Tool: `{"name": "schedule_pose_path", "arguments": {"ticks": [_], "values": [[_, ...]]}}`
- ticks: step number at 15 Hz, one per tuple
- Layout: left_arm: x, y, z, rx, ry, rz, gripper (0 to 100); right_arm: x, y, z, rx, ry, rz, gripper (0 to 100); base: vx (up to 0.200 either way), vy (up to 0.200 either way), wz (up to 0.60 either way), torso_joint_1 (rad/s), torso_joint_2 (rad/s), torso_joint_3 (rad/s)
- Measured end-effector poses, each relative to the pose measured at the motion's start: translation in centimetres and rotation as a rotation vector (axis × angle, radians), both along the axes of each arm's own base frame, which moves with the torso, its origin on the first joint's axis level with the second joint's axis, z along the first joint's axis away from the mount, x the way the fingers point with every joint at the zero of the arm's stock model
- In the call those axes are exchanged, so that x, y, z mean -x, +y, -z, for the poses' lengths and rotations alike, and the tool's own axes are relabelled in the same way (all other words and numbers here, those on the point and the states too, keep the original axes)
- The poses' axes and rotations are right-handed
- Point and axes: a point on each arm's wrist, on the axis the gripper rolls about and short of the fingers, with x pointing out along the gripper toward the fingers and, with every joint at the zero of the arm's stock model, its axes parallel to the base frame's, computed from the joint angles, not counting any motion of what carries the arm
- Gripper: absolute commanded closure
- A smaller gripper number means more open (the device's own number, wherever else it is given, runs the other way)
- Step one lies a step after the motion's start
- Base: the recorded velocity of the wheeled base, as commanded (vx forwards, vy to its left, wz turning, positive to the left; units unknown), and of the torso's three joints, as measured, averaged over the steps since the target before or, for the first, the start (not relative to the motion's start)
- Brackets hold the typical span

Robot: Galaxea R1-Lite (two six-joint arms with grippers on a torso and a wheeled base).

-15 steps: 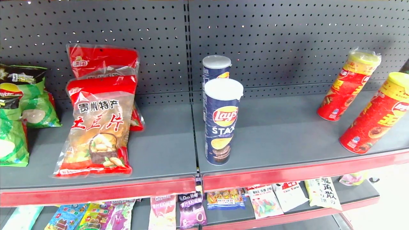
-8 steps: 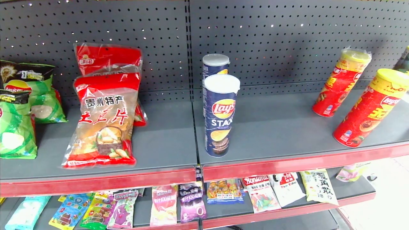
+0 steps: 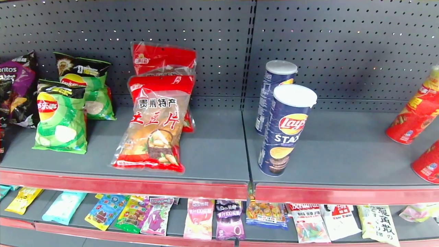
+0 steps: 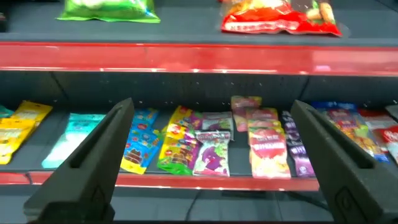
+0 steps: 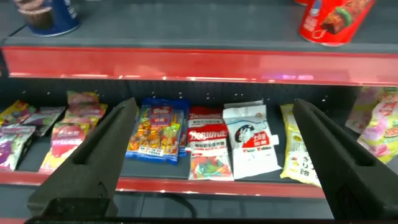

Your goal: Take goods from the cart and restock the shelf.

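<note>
The grey shelf [image 3: 212,151] with a red front lip carries two upright blue crisp cans [image 3: 284,132], one behind the other. To their left, two red potato-chip bags [image 3: 154,127] lean on the pegboard. My left gripper [image 4: 211,106] is open and holds nothing. It hangs below the lip, facing the lower shelf, with a green bag [image 4: 106,9] and the red bag [image 4: 280,15] above it. My right gripper [image 5: 214,104] is also open and empty, with a blue can base [image 5: 50,15] and a red can [image 5: 333,18] above it.
Green crisp bags [image 3: 61,120] and a dark purple bag [image 3: 17,89] stand at the shelf's left. Two red cans [image 3: 415,109] lean at the right. Bare shelf lies between the blue and red cans. The lower shelf [image 3: 247,235] holds several small sweet packets.
The whole head view has shifted, as the camera turned left. More bags now show at the left and the red cans sit at the right edge. The goods themselves have not moved.
</note>
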Motion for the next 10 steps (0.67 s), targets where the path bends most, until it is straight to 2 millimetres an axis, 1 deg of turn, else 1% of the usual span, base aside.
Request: {"name": "schedule_pose_path", "arguments": {"ticks": [5,7,10], "values": [[0.00,0.00,0.00,0.000,0.000,0.001,0,0.00,0.00,0.00,-0.001,0.000,-0.002,0,0.000,0.000,0.00,0.000,0.00,0.000],[0.00,0.00,0.00,0.000,0.000,0.002,0,0.00,0.00,0.00,-0.002,0.000,-0.001,0,0.000,0.000,-0.60,0.002,0.00,0.002],[0.00,0.00,0.01,0.000,0.001,0.001,0,0.00,0.00,-0.02,-0.002,-0.001,-0.001,0,0.000,0.000,0.00,0.000,0.00,0.000]]}}
